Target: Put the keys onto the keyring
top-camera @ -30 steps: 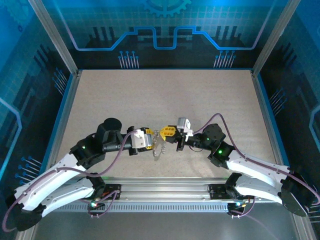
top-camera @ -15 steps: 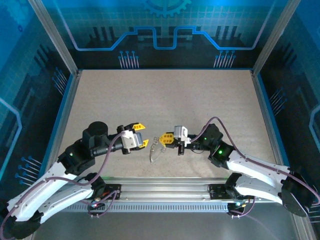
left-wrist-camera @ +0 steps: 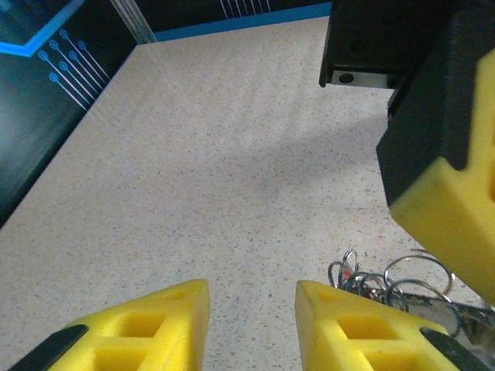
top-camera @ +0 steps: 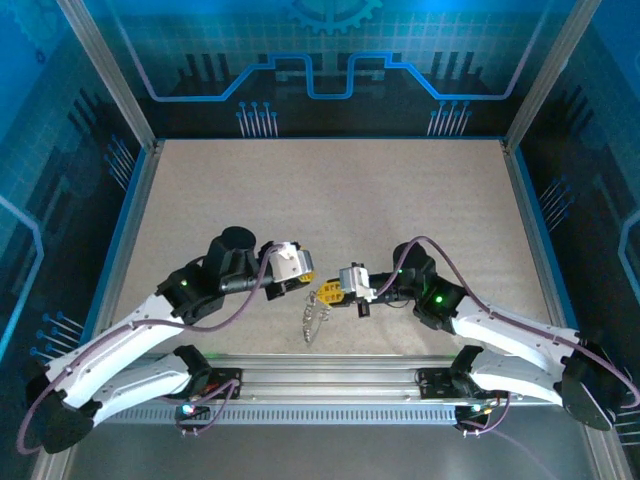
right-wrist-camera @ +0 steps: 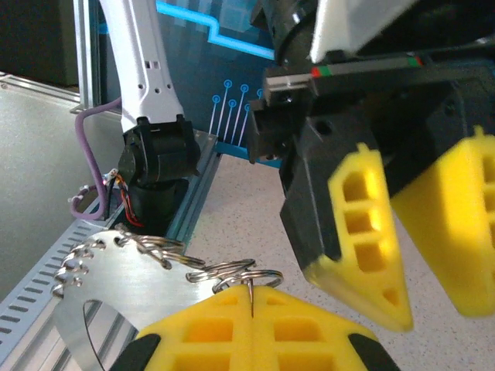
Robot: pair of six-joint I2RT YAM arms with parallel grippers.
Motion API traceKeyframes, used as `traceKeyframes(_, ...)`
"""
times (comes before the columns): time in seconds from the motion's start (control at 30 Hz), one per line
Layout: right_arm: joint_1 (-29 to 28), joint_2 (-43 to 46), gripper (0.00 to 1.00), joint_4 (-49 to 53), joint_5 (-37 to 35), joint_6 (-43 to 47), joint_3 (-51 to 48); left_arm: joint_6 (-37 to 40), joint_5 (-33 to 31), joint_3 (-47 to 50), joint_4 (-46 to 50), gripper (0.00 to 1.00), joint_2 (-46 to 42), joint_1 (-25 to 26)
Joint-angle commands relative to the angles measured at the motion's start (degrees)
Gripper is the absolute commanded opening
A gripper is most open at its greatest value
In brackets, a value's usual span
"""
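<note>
My right gripper (top-camera: 327, 293) is shut, its yellow pads pinching a thin wire ring of the keyring (right-wrist-camera: 247, 272) in the right wrist view. From that ring a chain of small split rings and a flat shiny oval loop (right-wrist-camera: 131, 297) hang to the left. From above, the keyring (top-camera: 312, 320) dangles below the right fingers, well above the table. My left gripper (top-camera: 304, 272) is close on the left, open, with only bare table between its fingers (left-wrist-camera: 162, 321). The ring bundle (left-wrist-camera: 387, 278) lies beside its right finger, with a small red speck (left-wrist-camera: 349, 272) inside. The keys cannot be made out clearly.
The speckled table (top-camera: 330, 200) stretches open behind both grippers. An aluminium rail (top-camera: 330, 375) with the arm bases runs along the near edge. Blue walls and metal posts (top-camera: 110, 80) enclose the sides and back.
My left gripper pulled back to the left, then swung in again close to the right gripper, its jaws a little narrower. My right gripper shifted slightly down and toward the near edge with the keyring.
</note>
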State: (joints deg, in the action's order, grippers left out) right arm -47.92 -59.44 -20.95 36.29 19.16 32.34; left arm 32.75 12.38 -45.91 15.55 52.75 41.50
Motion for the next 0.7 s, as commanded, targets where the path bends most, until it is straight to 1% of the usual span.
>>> traceKeyframes(0.0,0.3,-0.1,0.00,0.4,0.5,1.5,2.0,-2.8,4.3,-1.7,-2.9,0.36,0.8,-0.3)
traceKeyframes(0.13,0.4,0.2,0.00,1.1,-2.1,1.2,1.9,-3.5,7.9,-0.2,-3.4,0.35,-0.2,-0.3)
traceKeyframes(0.33,0.5,0.6,0.00,1.9,-5.5,0.0,1.9,-5.6,9.2,3.4,-4.3,0.33,-4.8,-0.3)
traceKeyframes(0.5,0.6,0.6,0.00,0.5,-5.9,-1.2,2.1,-9.3,10.1,6.3,-7.0,0.33,-6.2,-0.4)
traceKeyframes(0.67,0.5,0.2,0.00,0.1,-5.9,-1.6,2.6,-12.2,10.9,9.0,-11.3,0.30,-6.5,-0.3)
